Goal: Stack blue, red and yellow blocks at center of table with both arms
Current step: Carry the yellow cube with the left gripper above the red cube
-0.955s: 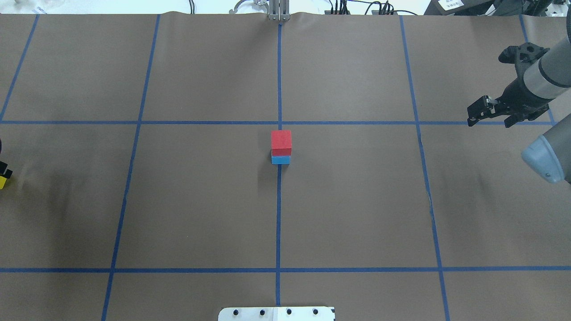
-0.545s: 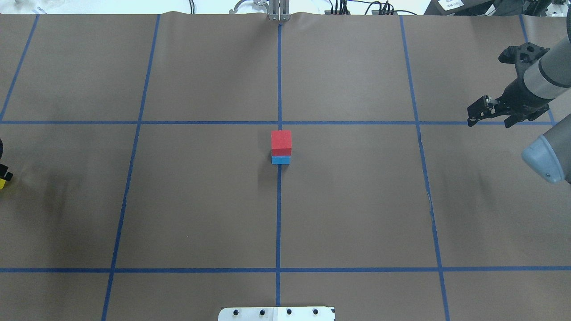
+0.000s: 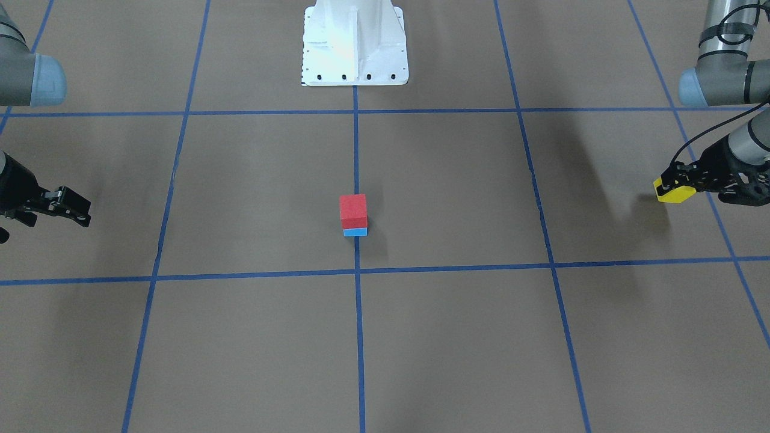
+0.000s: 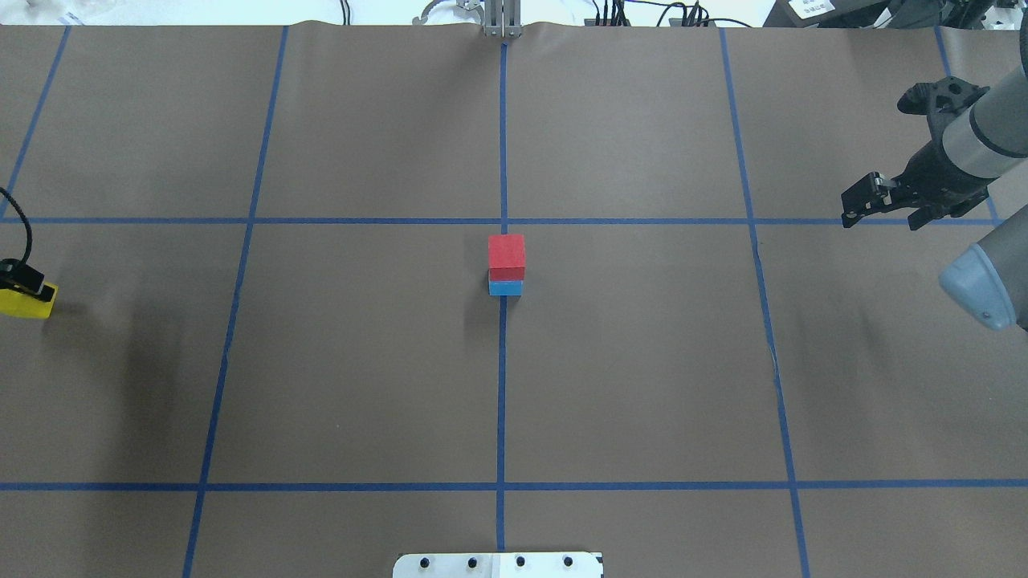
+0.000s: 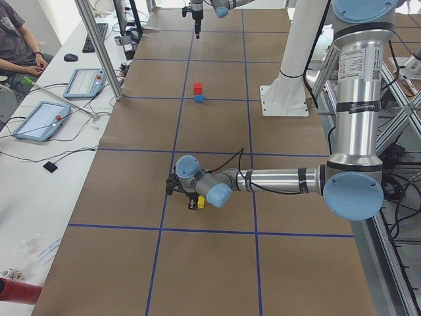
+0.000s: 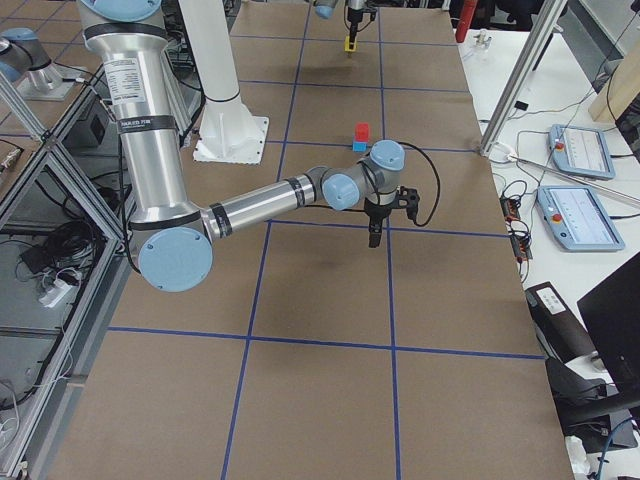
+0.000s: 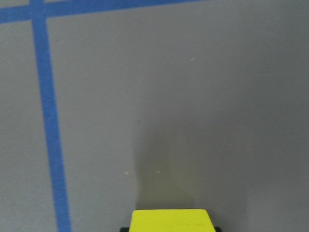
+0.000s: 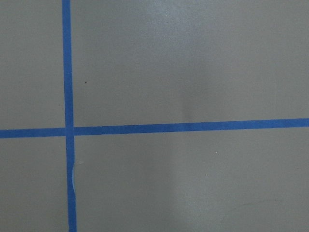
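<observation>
A red block (image 4: 507, 253) sits on a blue block (image 4: 505, 287) at the table's centre, on a blue tape line; the stack also shows in the front view (image 3: 353, 208). My left gripper (image 4: 24, 291) is shut on a yellow block (image 4: 30, 303) at the far left edge, held just above the table. The yellow block also shows in the front view (image 3: 674, 193) and at the bottom of the left wrist view (image 7: 173, 221). My right gripper (image 4: 882, 215) is open and empty at the far right, well away from the stack.
The white robot base plate (image 3: 355, 42) stands at the near middle edge of the table. Blue tape lines mark a grid on the brown cover. A side bench with tablets (image 5: 39, 120) and a seated operator lies beyond the far edge.
My left gripper has moved to the right into the overhead view, carrying the yellow block. The right arm and the red-on-blue stack have not moved.
</observation>
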Available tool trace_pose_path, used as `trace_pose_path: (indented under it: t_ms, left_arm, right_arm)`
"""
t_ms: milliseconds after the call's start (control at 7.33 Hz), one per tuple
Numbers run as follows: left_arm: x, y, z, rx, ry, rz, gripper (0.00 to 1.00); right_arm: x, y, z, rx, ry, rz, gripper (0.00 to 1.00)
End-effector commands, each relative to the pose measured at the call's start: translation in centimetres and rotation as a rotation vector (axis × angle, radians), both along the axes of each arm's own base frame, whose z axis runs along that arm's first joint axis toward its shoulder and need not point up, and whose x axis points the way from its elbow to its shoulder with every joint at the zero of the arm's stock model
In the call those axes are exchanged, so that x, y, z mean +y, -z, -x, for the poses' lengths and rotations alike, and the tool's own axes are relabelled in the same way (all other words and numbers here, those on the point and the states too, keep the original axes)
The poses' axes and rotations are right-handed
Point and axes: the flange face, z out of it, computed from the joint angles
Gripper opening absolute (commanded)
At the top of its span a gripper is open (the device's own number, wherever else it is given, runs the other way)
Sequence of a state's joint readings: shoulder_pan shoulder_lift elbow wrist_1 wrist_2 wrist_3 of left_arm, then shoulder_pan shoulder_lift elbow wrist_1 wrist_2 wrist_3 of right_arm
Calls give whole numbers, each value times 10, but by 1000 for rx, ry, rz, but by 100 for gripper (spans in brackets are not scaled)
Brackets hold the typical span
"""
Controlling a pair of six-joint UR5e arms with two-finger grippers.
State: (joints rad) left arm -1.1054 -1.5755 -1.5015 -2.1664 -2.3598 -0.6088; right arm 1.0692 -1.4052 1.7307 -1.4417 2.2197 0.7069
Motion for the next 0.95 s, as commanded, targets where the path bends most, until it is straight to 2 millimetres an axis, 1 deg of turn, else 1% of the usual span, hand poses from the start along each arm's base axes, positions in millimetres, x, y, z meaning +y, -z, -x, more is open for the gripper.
trace_pose_path:
  t_ms: [0,136,273,409,545,682,818]
  left_arm:
    - [-35,150,-88,114,28,26,0]
    - [-40,226,-128,154,45,76,0]
    - [-35,299,-168,161,61,114,0]
    - [-20,369,-214,109,73,127,0]
    - [-12,432,-253,43,87,94,0]
    - [-1,475,-285,8,80,73,0]
    - [-12,499,-309,2,76,71,0]
  right_arm:
    - [0,-2,0,2,5,-2,100]
    - [0,-5,0,5,8,1,100]
    - [1,-7,0,6,10,4,100]
    - [1,-9,0,7,13,4,100]
    - [1,-9,0,7,13,4,100]
    - [1,-10,-1,8,11,6,100]
    - [3,-12,-2,10,11,10,100]
